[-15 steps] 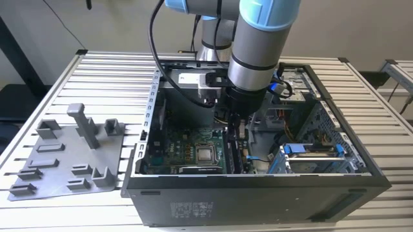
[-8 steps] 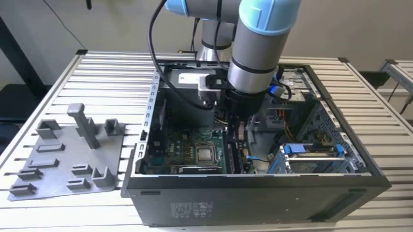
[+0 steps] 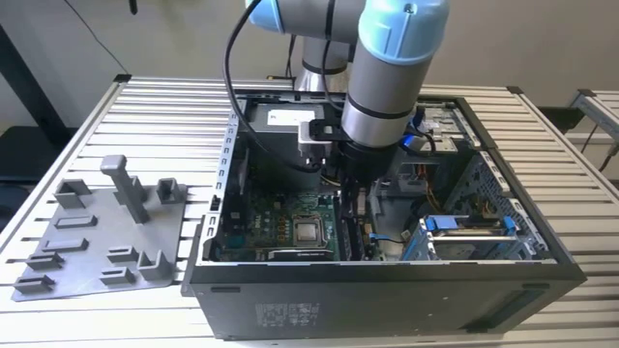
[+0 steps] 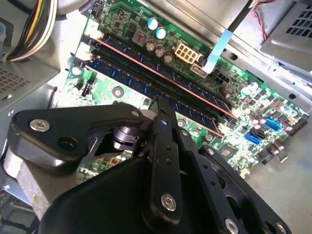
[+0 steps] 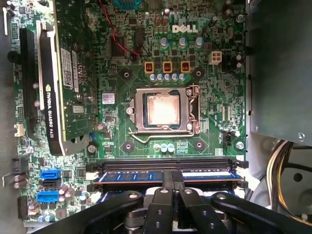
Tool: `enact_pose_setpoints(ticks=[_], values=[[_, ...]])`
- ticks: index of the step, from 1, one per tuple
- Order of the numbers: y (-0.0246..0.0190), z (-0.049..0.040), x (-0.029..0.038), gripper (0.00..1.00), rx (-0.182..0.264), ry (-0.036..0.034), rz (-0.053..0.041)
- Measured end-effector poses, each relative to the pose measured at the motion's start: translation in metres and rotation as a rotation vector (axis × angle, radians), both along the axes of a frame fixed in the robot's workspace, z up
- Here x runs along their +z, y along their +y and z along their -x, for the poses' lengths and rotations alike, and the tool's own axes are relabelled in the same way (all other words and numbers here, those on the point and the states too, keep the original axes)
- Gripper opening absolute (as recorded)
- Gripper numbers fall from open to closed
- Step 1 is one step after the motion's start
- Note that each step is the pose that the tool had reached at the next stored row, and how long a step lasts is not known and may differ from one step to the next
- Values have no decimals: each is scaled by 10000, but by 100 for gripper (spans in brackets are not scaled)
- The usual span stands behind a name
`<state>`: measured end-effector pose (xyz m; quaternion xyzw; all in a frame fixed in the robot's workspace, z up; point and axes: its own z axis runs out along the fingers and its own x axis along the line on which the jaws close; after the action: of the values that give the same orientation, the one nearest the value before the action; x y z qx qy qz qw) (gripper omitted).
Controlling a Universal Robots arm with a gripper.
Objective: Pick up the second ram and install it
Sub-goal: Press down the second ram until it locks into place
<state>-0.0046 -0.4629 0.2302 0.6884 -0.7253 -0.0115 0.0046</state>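
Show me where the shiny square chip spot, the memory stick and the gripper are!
CPU socket (image 5: 163,108): first wrist view, its shiny centre.
Second ram (image 5: 146,176): first wrist view, its top edge.
Gripper (image 5: 171,183): first wrist view, between the fingertips.

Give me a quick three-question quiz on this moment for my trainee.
1. True or false: the grey fixture lies on the table, outside the computer case.
2. In the first wrist view, the gripper has its tips at: A the processor socket; B the ram stick in its slot; C the graphics card.
3. Fill in: the gripper is ____ (open or shut).
Key: 1 true; 2 B; 3 shut.
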Motion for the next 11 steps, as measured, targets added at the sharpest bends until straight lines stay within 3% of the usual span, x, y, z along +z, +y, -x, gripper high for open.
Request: enact_pose_setpoints(ticks=[8, 10, 11], values=[[-2, -9, -131, 11, 6, 6, 22], [3, -10, -102, 11, 7, 6, 15], [6, -11, -77, 11, 7, -7, -37]])
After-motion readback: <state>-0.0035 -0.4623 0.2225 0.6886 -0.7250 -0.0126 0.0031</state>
